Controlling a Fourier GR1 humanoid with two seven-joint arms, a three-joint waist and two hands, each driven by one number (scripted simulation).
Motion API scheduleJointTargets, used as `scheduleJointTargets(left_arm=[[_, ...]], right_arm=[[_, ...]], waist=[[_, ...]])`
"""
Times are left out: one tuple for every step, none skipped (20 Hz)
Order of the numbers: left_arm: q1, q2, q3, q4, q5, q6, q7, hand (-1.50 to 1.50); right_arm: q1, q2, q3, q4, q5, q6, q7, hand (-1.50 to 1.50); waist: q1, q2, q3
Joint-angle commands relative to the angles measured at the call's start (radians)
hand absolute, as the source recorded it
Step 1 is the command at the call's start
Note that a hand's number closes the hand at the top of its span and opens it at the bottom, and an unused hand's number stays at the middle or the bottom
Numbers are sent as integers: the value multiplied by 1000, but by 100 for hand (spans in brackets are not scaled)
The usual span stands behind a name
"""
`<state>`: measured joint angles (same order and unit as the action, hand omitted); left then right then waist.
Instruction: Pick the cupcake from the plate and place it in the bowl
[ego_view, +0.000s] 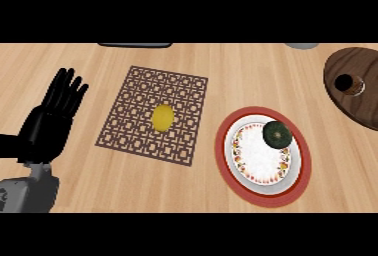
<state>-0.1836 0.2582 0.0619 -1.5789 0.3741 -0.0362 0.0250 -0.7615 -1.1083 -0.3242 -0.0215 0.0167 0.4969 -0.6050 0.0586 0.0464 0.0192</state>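
A dark wooden plate (354, 107) lies at the right edge and is partly cut off. On it sits a small dark brown cupcake (349, 84) with a paler rim. Below and to its left is a round red-rimmed dish with a white, flower-patterned inside, which looks like the bowl (258, 162). A dark green round thing (277, 133) rests at the dish's upper right. My left hand (46, 125) is at the far left, open with its fingers pointing up, far from both dishes. No right hand shows.
A brown lattice placemat (140, 130) lies at centre left with a small yellow item (162, 116) on it. A dark object (135, 45) and a grey one (303, 45) peek in at the counter's far edge.
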Motion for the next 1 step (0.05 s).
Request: scheduleJointTargets(left_arm=[[18,-2,8,-2,2,-1,-14,0]], right_arm=[[40,-40,-2,-13,-2,76,-33,-150]], waist=[[2,-4,0]])
